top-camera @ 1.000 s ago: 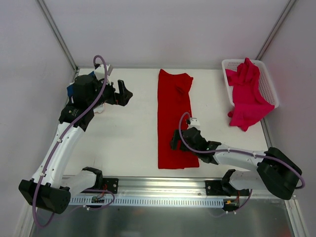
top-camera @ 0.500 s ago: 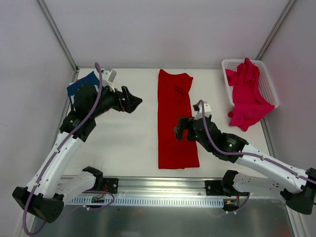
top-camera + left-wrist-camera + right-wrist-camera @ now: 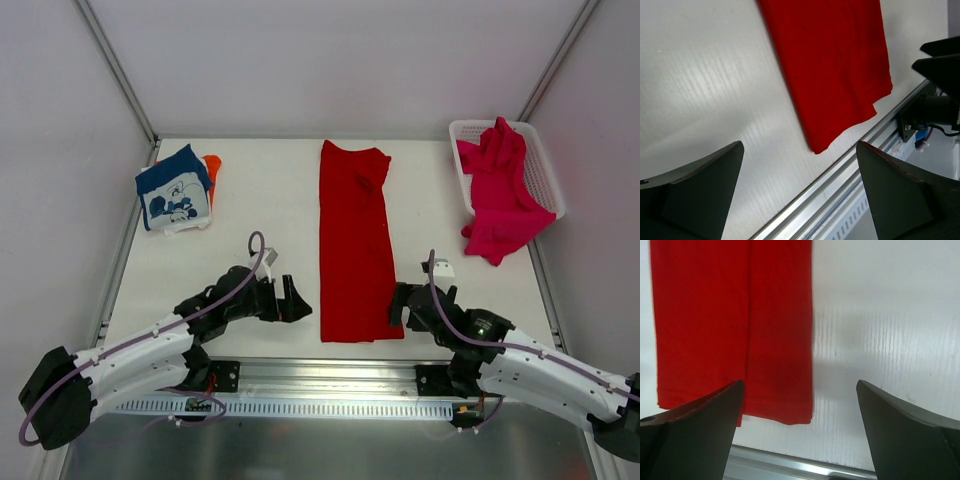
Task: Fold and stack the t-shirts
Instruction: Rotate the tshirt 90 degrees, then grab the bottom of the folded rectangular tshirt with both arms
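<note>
The bright red t-shirt (image 3: 353,240) lies flat as a long folded strip down the middle of the table. My left gripper (image 3: 300,309) is open and empty just left of its near left corner. My right gripper (image 3: 399,304) is open and empty just right of its near right corner. The left wrist view shows the red shirt's (image 3: 830,65) near hem beyond the open gripper (image 3: 800,200). The right wrist view shows the shirt's (image 3: 735,325) near right corner by the open gripper (image 3: 800,435). The navy shirt (image 3: 172,192) lies folded at the far left on the orange one (image 3: 212,164). The magenta shirt (image 3: 500,195) hangs out of the basket.
The white mesh basket (image 3: 547,165) stands at the far right corner. The table's metal front rail (image 3: 330,375) runs just to the near side of both grippers and also shows in the left wrist view (image 3: 840,195). White walls enclose the table on three sides.
Both arms have swung toward the near end of the red shirt, one on each side. The left arm left the far-left corner, uncovering the navy and orange stack.
</note>
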Controlling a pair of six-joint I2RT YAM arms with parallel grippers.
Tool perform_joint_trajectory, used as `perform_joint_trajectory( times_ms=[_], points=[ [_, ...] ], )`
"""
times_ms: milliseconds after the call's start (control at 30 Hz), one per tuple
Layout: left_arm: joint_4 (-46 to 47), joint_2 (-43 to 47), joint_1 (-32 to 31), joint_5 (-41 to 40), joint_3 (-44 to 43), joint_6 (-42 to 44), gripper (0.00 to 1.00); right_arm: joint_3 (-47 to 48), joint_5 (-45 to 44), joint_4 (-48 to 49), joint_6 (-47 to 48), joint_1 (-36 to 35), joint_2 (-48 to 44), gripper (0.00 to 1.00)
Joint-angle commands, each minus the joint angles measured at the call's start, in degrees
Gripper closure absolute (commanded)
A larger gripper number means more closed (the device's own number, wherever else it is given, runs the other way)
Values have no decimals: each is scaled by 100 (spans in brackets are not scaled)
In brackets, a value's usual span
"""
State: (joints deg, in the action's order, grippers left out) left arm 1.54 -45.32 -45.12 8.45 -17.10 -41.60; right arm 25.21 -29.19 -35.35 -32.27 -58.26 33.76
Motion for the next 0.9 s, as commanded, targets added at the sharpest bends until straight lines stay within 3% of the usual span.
perform_joint_trajectory(
  times_ms=[0,67,367,633,733,867],
  points=[
    [1478,-501,-416,-133,136,-611,4,-253,273,255,-552,-19,43,1],
    [1778,-949,-681,-361,189,-726,6,-402,326,371,-692,-27,183,6],
    [3404,-2612,-1850,-1064,233,-1438,11,-763,405,529,-1009,-36,79,11],
    [3669,-3176,-2334,-1337,23,-1649,23,-1018,484,617,-1194,-71,-28,19],
    [3669,-3308,-2387,-1363,-47,-1675,23,-1018,519,740,-1203,-107,130,42],
    [3591,-3255,-2387,-1416,-21,-1649,24,-966,476,758,-1229,-150,298,61]
  ],
)
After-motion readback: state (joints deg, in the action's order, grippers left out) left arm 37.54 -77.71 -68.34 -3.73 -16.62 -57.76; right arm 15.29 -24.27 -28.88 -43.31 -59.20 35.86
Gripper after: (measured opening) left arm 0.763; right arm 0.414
